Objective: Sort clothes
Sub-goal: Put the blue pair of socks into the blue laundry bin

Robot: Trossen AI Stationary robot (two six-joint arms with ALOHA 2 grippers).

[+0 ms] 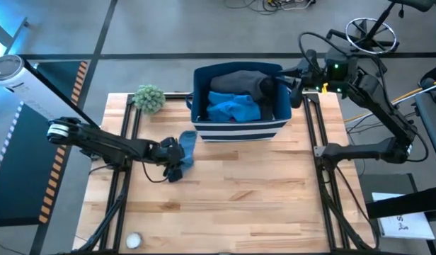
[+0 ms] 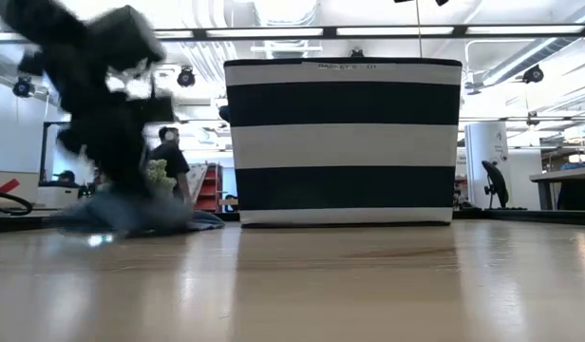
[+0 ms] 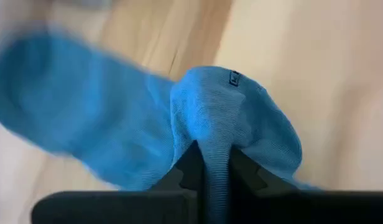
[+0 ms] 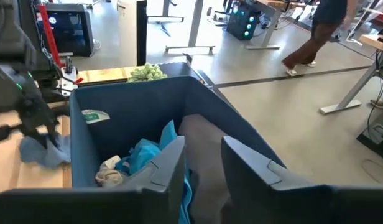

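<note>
Left gripper (image 1: pixel 177 161), low on the wooden table (image 1: pixel 260 205), pinches a fold of the small teal fabric piece (image 1: pixel 187 146) lying before the navy white-striped fabric bin (image 1: pixel 238 129). Right gripper (image 1: pixel 294 83), fingers parted, hangs over the bin's bright blue garment (image 1: pixel 233 108) and grey garment (image 1: pixel 236 83).

No text can be read with confidence in any view. A small dark tag (image 3: pixel 234 78) on the teal garment (image 3: pixel 142 124) carries a mark too tiny to make out. The top white stripe of the striped bin (image 2: pixel 342 142) bears faint small print — illegible. A white label (image 4: pixel 95 116) sits on the bin's inner wall, its wording unreadable. A sheet of paper (image 1: pixel 405 225) beside the table shows dark marks — not decipherable.
</note>
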